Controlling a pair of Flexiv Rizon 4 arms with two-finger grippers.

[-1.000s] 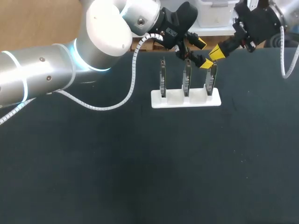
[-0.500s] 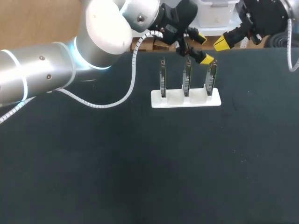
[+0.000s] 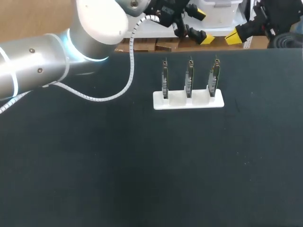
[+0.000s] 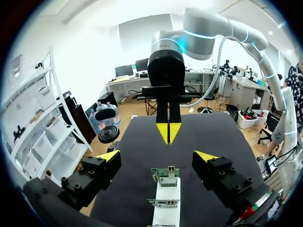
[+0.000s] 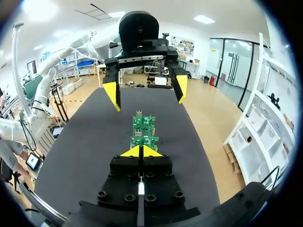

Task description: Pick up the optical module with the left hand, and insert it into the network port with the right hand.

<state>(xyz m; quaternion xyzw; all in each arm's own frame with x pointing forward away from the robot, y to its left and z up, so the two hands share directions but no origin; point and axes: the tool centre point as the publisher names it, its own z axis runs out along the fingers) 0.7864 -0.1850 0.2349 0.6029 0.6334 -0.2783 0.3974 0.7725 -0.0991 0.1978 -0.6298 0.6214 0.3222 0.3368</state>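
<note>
Boards (image 3: 189, 79) clear of L gripper (image 3: 202, 26)

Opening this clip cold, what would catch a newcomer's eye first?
A white holder sits mid-table with three green circuit boards standing upright in a row, bright against the black table. Beyond it, at the table's far edge, the left end effector hangs open and the right end effector is shut. The two face each other, and neither touches a board.
</note>
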